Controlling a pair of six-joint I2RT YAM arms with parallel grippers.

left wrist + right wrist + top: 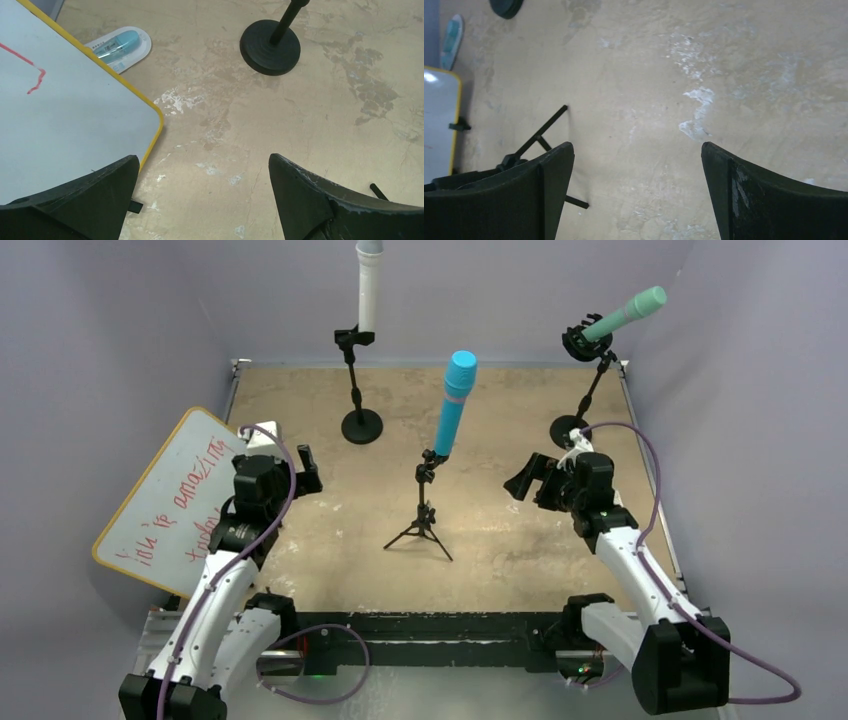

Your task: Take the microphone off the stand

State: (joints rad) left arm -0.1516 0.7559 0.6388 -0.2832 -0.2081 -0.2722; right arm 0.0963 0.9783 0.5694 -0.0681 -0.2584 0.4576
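Observation:
Three microphones stand in stands. A blue microphone (455, 405) leans up from a black tripod stand (420, 530) mid-table. At the back, a white microphone (369, 290) sits on a round-base stand (361, 425). A green microphone (625, 315) tilts on a stand (590, 390) at the back right. My left gripper (300, 472) hovers open left of the tripod, apart from it. My right gripper (528, 482) is open to the tripod's right. In the left wrist view the gripper (204, 200) holds nothing; the right gripper (638, 195) is also empty, with a tripod leg (541, 132) beside its left finger.
A yellow-framed whiteboard (170, 502) leans at the table's left edge, also close to my left finger as the whiteboard (60, 115). A white and teal eraser (120, 45) lies beyond its corner. The round stand base (270, 47) sits ahead. Grey walls enclose the table.

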